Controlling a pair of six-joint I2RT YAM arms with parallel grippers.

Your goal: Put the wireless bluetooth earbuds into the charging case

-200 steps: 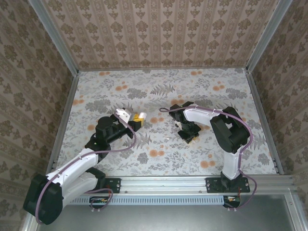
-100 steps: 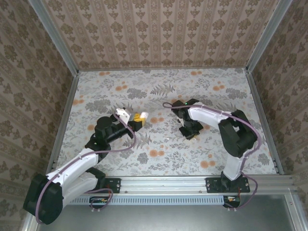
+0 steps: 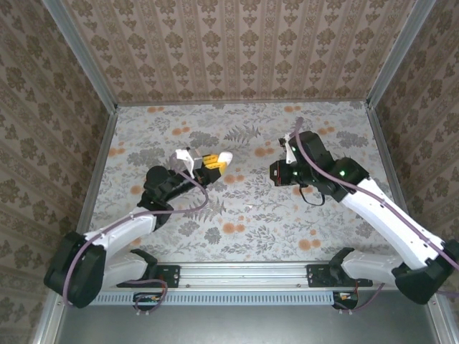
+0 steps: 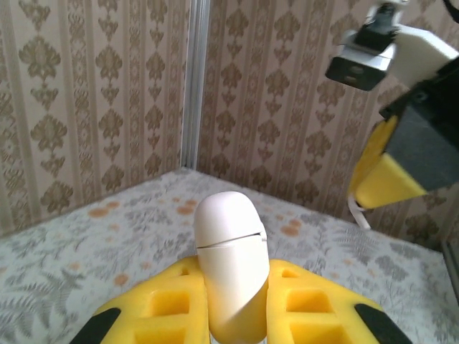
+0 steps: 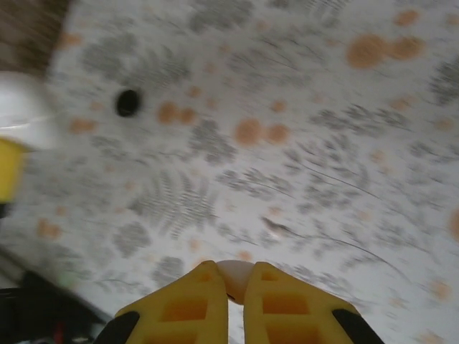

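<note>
Charging case point(image 4: 229, 265): white plastic, smooth, glossy. Left gripper pads point(image 4: 315, 304): yellow, matt. Pale piece point(image 5: 234, 278): smooth. Table point(image 3: 251, 236): matt floral print. Rail point(image 3: 251, 272): bare metal.

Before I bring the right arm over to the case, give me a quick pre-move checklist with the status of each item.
1. Charging case held by left gripper: ok, clamped between its jaws.
2. Case lid open: not ok, the seam is closed.
3. Right gripper carrying an earbud: cannot tell; its jaws are shut on a small pale piece.
4. Earbud located: cannot tell; none can be made out on the table.
5. Second earbud located: cannot tell.
</note>
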